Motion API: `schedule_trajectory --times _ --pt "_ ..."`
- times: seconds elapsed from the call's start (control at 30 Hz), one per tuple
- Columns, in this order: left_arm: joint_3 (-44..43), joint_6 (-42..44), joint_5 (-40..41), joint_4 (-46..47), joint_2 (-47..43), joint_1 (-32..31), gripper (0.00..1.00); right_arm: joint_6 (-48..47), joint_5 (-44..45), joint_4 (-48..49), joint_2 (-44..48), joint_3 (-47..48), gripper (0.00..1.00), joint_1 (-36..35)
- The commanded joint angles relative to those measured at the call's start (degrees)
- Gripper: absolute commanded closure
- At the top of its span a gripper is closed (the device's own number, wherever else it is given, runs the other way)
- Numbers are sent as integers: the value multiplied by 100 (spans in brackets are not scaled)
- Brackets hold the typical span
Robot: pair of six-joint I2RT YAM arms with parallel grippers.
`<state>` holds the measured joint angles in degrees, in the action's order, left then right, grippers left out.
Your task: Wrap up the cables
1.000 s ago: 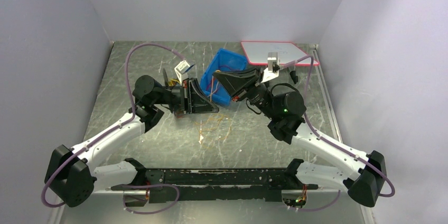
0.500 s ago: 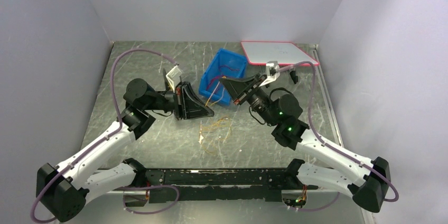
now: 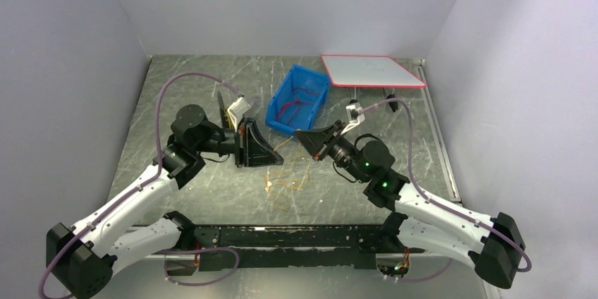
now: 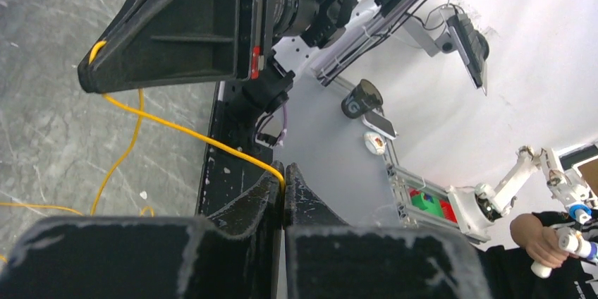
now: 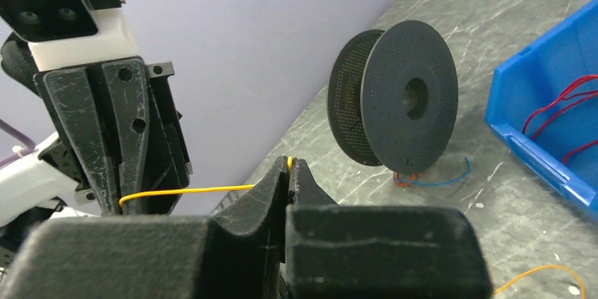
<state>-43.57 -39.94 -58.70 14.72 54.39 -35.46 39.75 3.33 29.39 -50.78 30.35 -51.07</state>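
Note:
A thin yellow cable (image 4: 176, 128) runs taut between my two grippers. My left gripper (image 4: 285, 175) is shut on one part of it, and in the top view it (image 3: 277, 161) is just left of the table's middle. My right gripper (image 5: 290, 163) is shut on another part and faces the left one (image 3: 299, 135). The cable's loose loops (image 3: 288, 182) lie on the table below them. The dark grey spool (image 5: 402, 98) stands on edge behind the left wrist (image 3: 224, 107), with some yellow cable on it. Red cables (image 3: 296, 105) lie in the blue bin (image 3: 281, 124).
A white board with a red rim (image 3: 370, 70) lies at the back right. Short orange and blue wire bits (image 5: 423, 175) lie at the spool's foot. The black rail (image 3: 296, 235) runs along the near edge between the arm bases.
My right gripper has moved from over the blue bin toward the near side, with the yellow cable in it. My left gripper has shifted slightly toward the near side. The loose loops have spread out.

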Motion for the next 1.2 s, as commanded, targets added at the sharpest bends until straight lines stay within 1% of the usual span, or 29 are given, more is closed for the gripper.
schedule_trajectory --times 0.0,0.07,0.17,0.3,0.37,0.43,0.57,0.73,0.87,0.93,1.1,1.17 --pt "-300 518 -477 -614 -203 -70 93 -407 -32 -395 323 -125 94 72" --pt "-347 660 -571 -871 -198 -74 93 -527 -100 -613 499 -161 87 71" --pt "-452 1026 -533 -1485 -161 -68 93 -718 -189 -865 776 -213 70 71" --pt "-558 1311 -572 -2033 50 -74 93 -1122 -336 -1321 1126 -111 48 71" --pt "-666 1506 -573 -2396 166 -69 93 -1382 -441 -1614 1238 1 38 76" --pt "-763 1723 -552 -2789 249 -67 93 -1687 -697 -1842 1282 116 32 74" --pt "-898 2165 -525 -3391 229 -70 93 -2348 -1479 -2050 1246 300 28 71" --pt "-991 2503 -487 -4017 126 -74 93 -3038 -2430 -1942 1178 383 28 71" --pt "-1064 2802 -496 -4494 53 -68 93 -3846 -3198 -1904 1000 463 28 70" --pt "-1087 2878 -514 -4619 22 -72 93 -4314 -3420 -2190 780 668 30 71" --pt "-1064 2837 -606 -4579 -38 -74 93 -5656 -3809 -3233 58 1648 30 49" --pt "-1066 2851 -609 -4607 -34 -79 93 -6165 -4106 -3613 -120 1968 30 24"
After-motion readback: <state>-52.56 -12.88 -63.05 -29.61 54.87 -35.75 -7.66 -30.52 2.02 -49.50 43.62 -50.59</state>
